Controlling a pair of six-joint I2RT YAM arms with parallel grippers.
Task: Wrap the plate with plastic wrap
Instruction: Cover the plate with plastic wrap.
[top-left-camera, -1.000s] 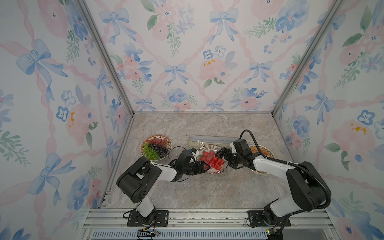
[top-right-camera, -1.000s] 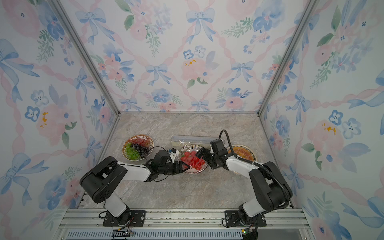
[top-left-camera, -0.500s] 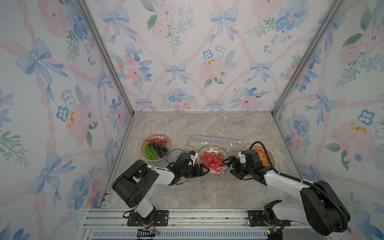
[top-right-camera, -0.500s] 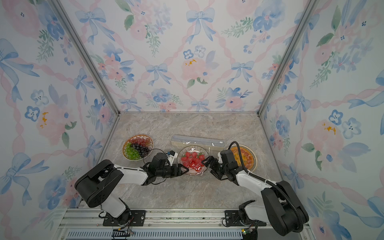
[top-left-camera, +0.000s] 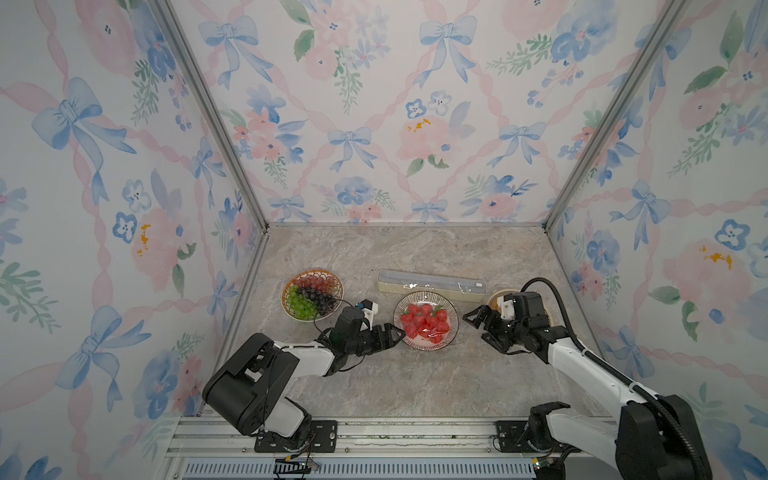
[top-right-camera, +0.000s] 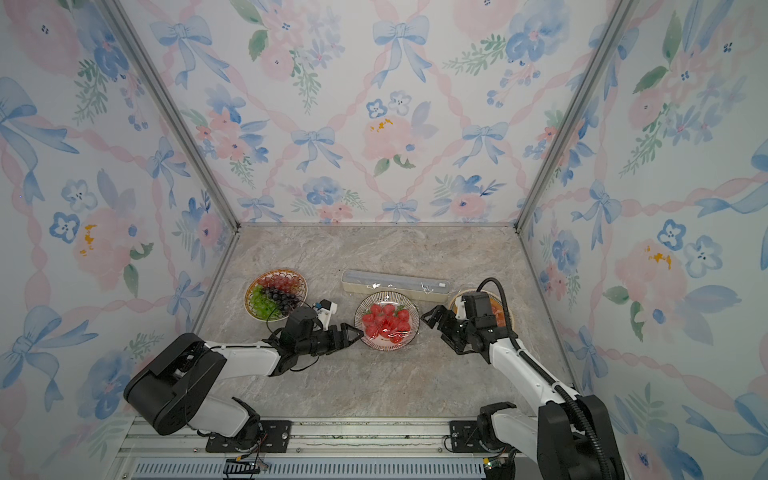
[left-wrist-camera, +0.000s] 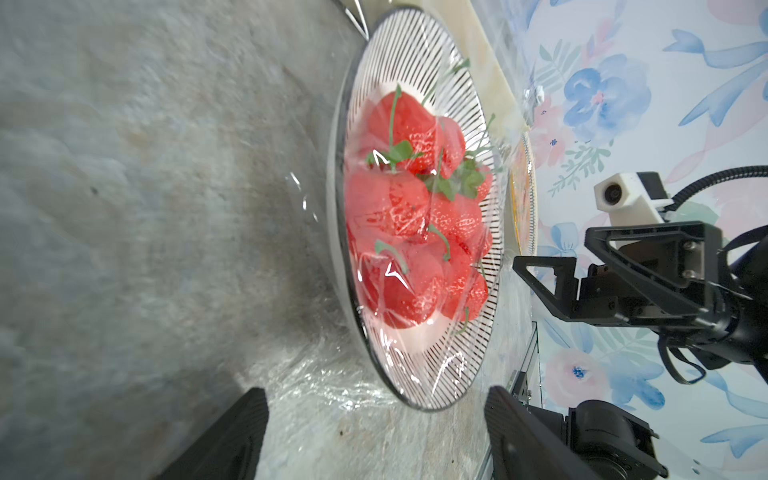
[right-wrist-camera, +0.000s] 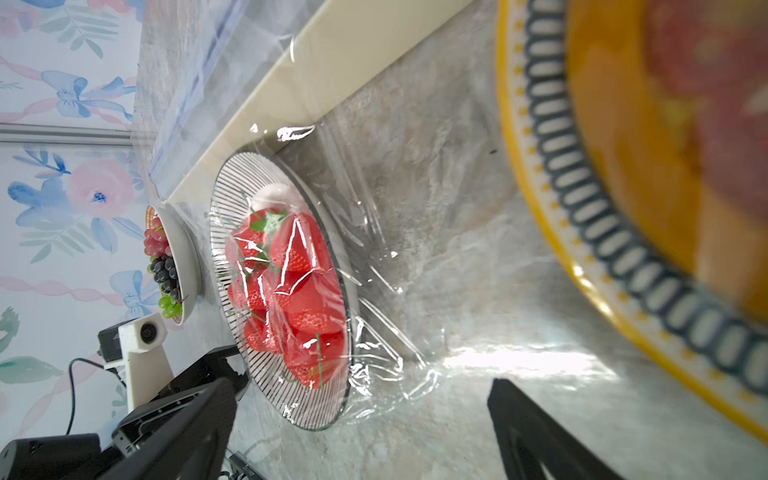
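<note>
In both top views a white plate with a black-striped rim (top-left-camera: 452, 328) (top-right-camera: 414, 328), heaped with red strawberries (top-left-camera: 426, 322), sits just in front of the long cream box (top-left-camera: 432, 286). The film shows there only as glints.

The wrist views reveal the clear, crinkly plastic wrap (right-wrist-camera: 386, 316) (left-wrist-camera: 332, 386) stretched over fruit and rim, its edges crumpled on the grey marbled tabletop (left-wrist-camera: 145, 208).

The left gripper (top-left-camera: 392, 333) (left-wrist-camera: 374, 392) has its fingers spread at the plate's edge, pinching nothing. The right gripper (top-left-camera: 473, 326) (right-wrist-camera: 361, 384) is spread too, empty and apart from the plate. It hides most of a yellow-rimmed orange dish (right-wrist-camera: 552, 174).
</note>
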